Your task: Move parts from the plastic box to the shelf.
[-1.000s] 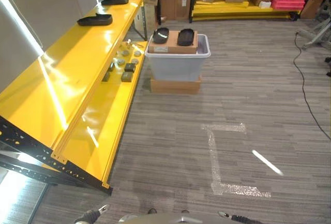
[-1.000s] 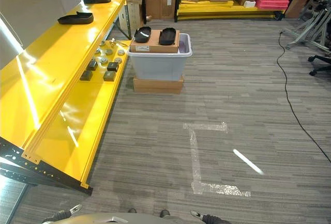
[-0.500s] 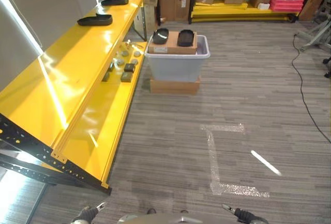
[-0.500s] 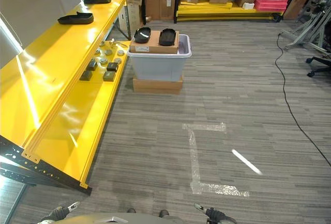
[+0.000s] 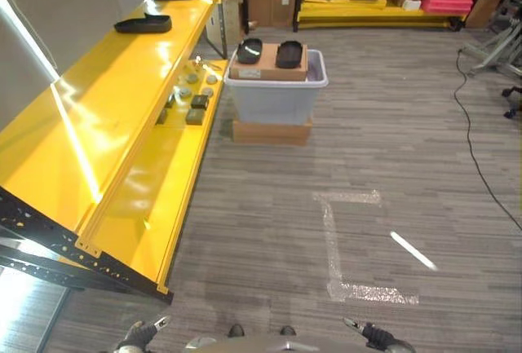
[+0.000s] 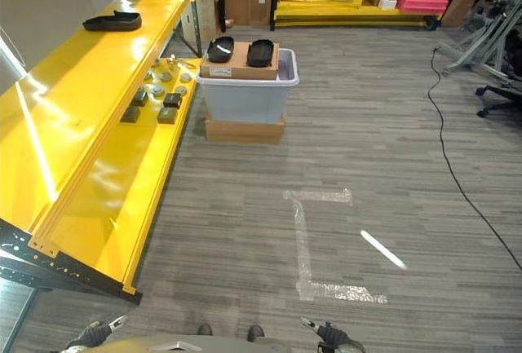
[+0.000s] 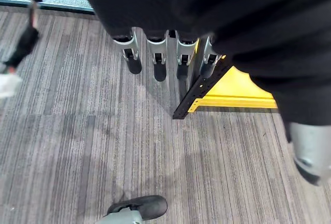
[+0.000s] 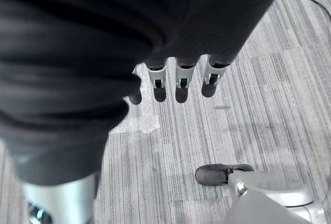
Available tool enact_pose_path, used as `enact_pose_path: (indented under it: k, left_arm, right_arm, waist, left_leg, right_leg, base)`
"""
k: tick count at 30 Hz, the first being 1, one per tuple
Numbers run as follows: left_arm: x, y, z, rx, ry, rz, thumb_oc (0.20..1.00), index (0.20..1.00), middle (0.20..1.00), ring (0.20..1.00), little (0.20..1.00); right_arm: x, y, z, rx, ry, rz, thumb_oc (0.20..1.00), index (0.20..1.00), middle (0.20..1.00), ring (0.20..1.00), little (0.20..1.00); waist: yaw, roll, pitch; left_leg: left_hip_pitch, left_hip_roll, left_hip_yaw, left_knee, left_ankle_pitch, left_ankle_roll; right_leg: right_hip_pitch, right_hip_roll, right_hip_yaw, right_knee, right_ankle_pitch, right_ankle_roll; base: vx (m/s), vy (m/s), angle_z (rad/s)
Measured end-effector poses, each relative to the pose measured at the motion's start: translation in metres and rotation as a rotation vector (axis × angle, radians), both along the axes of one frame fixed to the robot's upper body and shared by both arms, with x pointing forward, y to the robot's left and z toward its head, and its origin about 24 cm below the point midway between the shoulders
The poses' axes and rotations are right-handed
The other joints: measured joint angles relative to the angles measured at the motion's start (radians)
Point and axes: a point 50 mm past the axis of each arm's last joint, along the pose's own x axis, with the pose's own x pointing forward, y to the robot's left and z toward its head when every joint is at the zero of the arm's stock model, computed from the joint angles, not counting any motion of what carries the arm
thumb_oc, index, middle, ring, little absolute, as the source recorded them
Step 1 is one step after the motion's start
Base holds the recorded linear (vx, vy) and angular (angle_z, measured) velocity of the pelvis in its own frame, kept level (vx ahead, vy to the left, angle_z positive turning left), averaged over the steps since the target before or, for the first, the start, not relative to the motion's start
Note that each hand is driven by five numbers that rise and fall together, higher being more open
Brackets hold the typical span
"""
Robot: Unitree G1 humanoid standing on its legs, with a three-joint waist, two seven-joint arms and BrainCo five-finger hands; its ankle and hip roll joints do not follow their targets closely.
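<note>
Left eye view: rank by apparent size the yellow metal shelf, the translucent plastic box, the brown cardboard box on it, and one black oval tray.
1. Yellow metal shelf, far the largest, also nearest.
2. Translucent plastic box.
3. Brown cardboard box.
4. Black oval tray.

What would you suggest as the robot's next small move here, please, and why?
Probably a step forward toward the plastic box. Both the left hand and the right hand hang open and empty over bare floor, and the box with its black parts stands well ahead, beside the yellow shelf.
</note>
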Motion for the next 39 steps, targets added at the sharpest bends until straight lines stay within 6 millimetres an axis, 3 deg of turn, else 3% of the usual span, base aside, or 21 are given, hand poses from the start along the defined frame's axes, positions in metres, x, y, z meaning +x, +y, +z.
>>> enact_pose_path:
  k: [3,7,10,13,15,19,20,22,23,24,25,26,27,28,30,31,33,34,36,37,39]
  left_arm:
    - [0.019,0.005,0.006,0.016,-0.061,0.002,1.0,1.0,1.0,1.0,1.0]
    - [0.057,0.009,0.019,0.022,-0.186,0.006,1.0,1.0,1.0,1.0,1.0]
    - [0.074,0.011,0.026,0.029,-0.235,-0.01,1.0,1.0,1.0,1.0,1.0]
    - [0.066,0.011,0.023,0.028,-0.209,0.004,1.0,1.0,1.0,1.0,1.0]
    - [0.058,0.011,0.019,0.026,-0.169,0.024,1.0,1.0,1.0,1.0,1.0]
    - [0.039,0.006,0.01,0.014,-0.093,0.042,1.0,1.0,1.0,1.0,1.0]
    - [0.029,0.005,0.007,0.011,-0.07,0.049,1.0,1.0,1.0,1.0,1.0]
    - [0.02,-0.001,0.003,-0.009,-0.049,0.067,1.0,1.0,1.0,1.0,1.0]
    - [0.012,-0.004,0.0,-0.019,-0.034,0.08,1.0,1.0,1.0,1.0,1.0]
    - [0.004,-0.006,-0.002,-0.042,-0.037,0.168,1.0,1.0,1.0,1.0,1.0]
    - [0.002,-0.005,-0.002,-0.044,-0.034,0.185,1.0,1.0,1.0,1.0,1.0]
    - [-0.01,-0.005,-0.004,-0.049,-0.01,0.205,1.0,1.0,1.0,1.0,1.0]
    - [-0.013,-0.005,-0.005,-0.055,-0.009,0.223,1.0,1.0,1.0,1.0,1.0]
    - [-0.004,-0.006,-0.004,-0.062,-0.03,0.229,1.0,1.0,1.0,1.0,1.0]
    - [-0.008,-0.007,-0.005,-0.065,-0.017,0.235,1.0,1.0,1.0,1.0,1.0]
    - [-0.006,-0.008,-0.004,-0.071,-0.023,0.229,1.0,1.0,1.0,1.0,1.0]
    - [0.003,-0.011,-0.003,-0.084,-0.051,0.216,1.0,1.0,1.0,1.0,1.0]
    - [-0.002,-0.011,-0.004,-0.093,-0.036,0.217,1.0,1.0,1.0,1.0,1.0]
    - [-0.007,-0.012,-0.005,-0.092,-0.017,0.213,1.0,1.0,1.0,1.0,1.0]
    - [-0.008,-0.011,-0.006,-0.088,-0.011,0.215,1.0,1.0,1.0,1.0,1.0]
    - [-0.02,-0.006,-0.007,-0.069,0.032,0.238,1.0,1.0,1.0,1.0,1.0]
  right_arm:
    - [0.014,-0.007,0.006,-0.036,-0.034,0.012,1.0,1.0,1.0,1.0,1.0]
    - [0.053,-0.014,0.022,-0.079,-0.152,0.043,1.0,1.0,1.0,1.0,1.0]
    - [0.081,-0.003,0.03,-0.071,-0.232,0.077,1.0,1.0,1.0,1.0,1.0]
    - [0.075,0.012,0.023,-0.034,-0.223,0.086,1.0,1.0,1.0,1.0,1.0]
    - [0.072,0.021,0.019,-0.015,-0.216,0.088,1.0,1.0,1.0,1.0,1.0]
    - [0.04,0.03,0.003,0.001,-0.113,0.061,1.0,1.0,1.0,1.0,1.0]
    - [0.023,0.029,-0.002,0.005,-0.064,0.048,1.0,1.0,1.0,1.0,1.0]
    - [0.0,0.026,-0.007,0.0,0.0,0.029,1.0,1.0,1.0,1.0,1.0]
    - [-0.007,0.023,-0.008,-0.007,0.021,0.022,1.0,1.0,1.0,1.0,1.0]
    - [-0.015,0.022,-0.01,-0.008,0.044,0.011,1.0,1.0,1.0,1.0,1.0]
    - [-0.017,0.023,-0.01,-0.005,0.05,0.016,1.0,1.0,1.0,1.0,1.0]
    - [-0.015,0.022,-0.01,-0.008,0.042,0.014,1.0,1.0,1.0,1.0,1.0]
    - [-0.014,0.02,-0.009,-0.011,0.032,0.012,1.0,1.0,1.0,1.0,1.0]
    - [-0.007,0.019,-0.007,-0.018,0.012,0.03,1.0,1.0,1.0,1.0,1.0]
    - [0.004,0.017,-0.004,-0.033,-0.009,0.071,1.0,1.0,1.0,1.0,1.0]
    - [0.007,0.015,-0.003,-0.037,-0.001,0.071,1.0,1.0,1.0,1.0,1.0]
    - [0.01,0.009,0.0,-0.052,-0.003,0.069,1.0,1.0,1.0,1.0,1.0]
    - [0.024,0.001,0.006,-0.077,-0.037,0.077,1.0,1.0,1.0,1.0,1.0]
    - [0.031,-0.007,0.011,-0.099,-0.047,0.081,1.0,1.0,1.0,1.0,1.0]
    - [0.043,-0.011,0.016,-0.115,-0.076,0.092,1.0,1.0,1.0,1.0,1.0]
    - [0.053,-0.011,0.02,-0.138,-0.095,0.142,1.0,1.0,1.0,1.0,1.0]
  waist:
    - [0.001,-0.008,0.015]
    - [-0.007,-0.019,0.069]
    - [-0.01,-0.004,0.117]
    - [-0.011,0.002,0.122]
    - [-0.028,-0.013,0.124]
    - [-0.086,-0.029,0.119]
    - [-0.088,-0.043,0.104]
    - [-0.108,-0.039,0.068]
    - [-0.106,-0.017,0.052]
    - [-0.099,-0.009,0.044]
    - [-0.094,-0.022,0.035]
    - [-0.078,-0.023,0.02]
    - [-0.07,-0.043,0.02]
    - [-0.046,-0.068,0.018]
    - [-0.031,-0.075,0.023]
    - [-0.019,-0.089,0.032]
    - [0.001,-0.086,0.049]
    - [0.002,-0.052,0.064]
    - [0.03,-0.033,0.063]
    - [0.055,-0.019,0.07]
    - [0.07,-0.002,0.063]
  left_leg:
    - [-0.016,-0.003,0.003,0.0,0.003,0.005]
    - [-0.029,-0.011,0.011,-0.001,0.005,0.025]
    - [-0.025,0.01,0.043,-0.001,0.007,0.038]
    - [-0.02,0.005,0.058,-0.007,-0.013,0.041]
    - [-0.023,0.007,0.054,-0.006,-0.017,0.042]
    - [0.007,0.006,0.001,-0.007,-0.041,0.028]
    - [0.035,0.008,-0.018,-0.007,-0.069,0.011]
    - [0.064,0.043,-0.066,-0.007,-0.103,-0.024]
    - [0.07,0.068,-0.077,-0.006,-0.113,-0.036]
    - [0.058,0.107,-0.078,0.113,-0.15,-0.086]
    - [0.043,0.108,-0.082,0.177,-0.163,-0.09]
    - [0.018,0.105,-0.093,0.256,-0.165,-0.105]
    - [-0.051,0.086,-0.109,0.418,-0.164,-0.119]
    - [-0.205,0.052,-0.136,0.69,-0.129,-0.144]
    - [-0.308,0.063,-0.129,0.78,-0.125,-0.142]
    - [-0.364,0.063,-0.057,0.663,-0.119,-0.134]
    - [-0.358,0.054,-0.022,0.484,-0.094,-0.122]
    - [-0.337,0.042,-0.02,0.252,-0.014,-0.124]
    - [-0.284,-0.025,-0.134,-0.015,0.045,-0.146]
    - [-0.291,-0.042,-0.156,-0.015,0.076,-0.135]
    - [-0.267,-0.04,-0.134,-0.007,0.113,-0.082]
  right_leg:
    - [-0.024,-0.003,0.005,0.011,0.004,0.005]
    - [-0.092,-0.012,0.018,0.121,-0.016,0.029]
    - [-0.233,-0.014,0.023,0.361,-0.061,0.085]
    - [-0.286,-0.047,0.027,0.292,-0.071,0.095]
    - [-0.319,-0.056,0.03,0.211,-0.059,0.098]
    - [-0.336,-0.063,0.054,0.126,-0.002,0.104]
    - [-0.326,-0.064,0.057,0.156,-0.001,0.096]
    - [-0.301,-0.041,0.022,0.175,0.044,0.046]
    - [-0.291,-0.017,0.011,0.172,0.039,0.031]
    - [-0.227,0.019,-0.005,0.134,0.035,0.002]
    - [-0.203,0.023,-0.008,0.117,0.046,-0.007]
    - [-0.181,0.036,-0.008,0.103,0.024,-0.04]
    - [-0.158,0.039,-0.007,0.077,0.018,-0.044]
    - [-0.135,0.022,-0.003,0.045,0.026,-0.057]
    - [-0.116,0.03,-0.009,0.037,0.021,-0.092]
    - [-0.102,0.021,-0.007,0.001,0.015,-0.09]
    - [-0.092,0.018,-0.001,-0.006,0.018,-0.081]
    - [-0.058,0.042,-0.004,-0.007,0.009,-0.075]
    - [-0.041,0.05,0.036,-0.007,-0.016,-0.066]
    - [-0.034,0.063,0.08,-0.007,-0.021,-0.066]
    - [-0.004,0.086,0.115,-0.005,-0.034,-0.085]
  base:
    - [-0.01,0.127,-0.04]
    - [0.01,0.133,-0.12]
    - [0.12,0.052,-0.22]
    - [0.23,0.014,-0.28]
    - [0.3,-0.009,-0.05]
    - [0.34,-0.095,0.41]
    - [0.38,-0.174,0.49]
    - [0.41,-0.208,0.6]
    - [0.36,-0.201,0.46]
    - [0.32,-0.199,0.2]
    - [0.28,-0.185,0.09]
    - [0.17,-0.124,-0.07]
    - [0.23,-0.166,-0.2]
    - [0.28,-0.157,-0.34]
    - [0.41,-0.097,-0.13]
    - [0.29,0.014,0.11]
    - [0.38,0.078,-0.14]
    - [0.61,0.141,-0.2]
    - [0.48,0.122,-0.51]
    - [0.33,0.111,-1.03]
    - [0.34,0.161,-0.89]
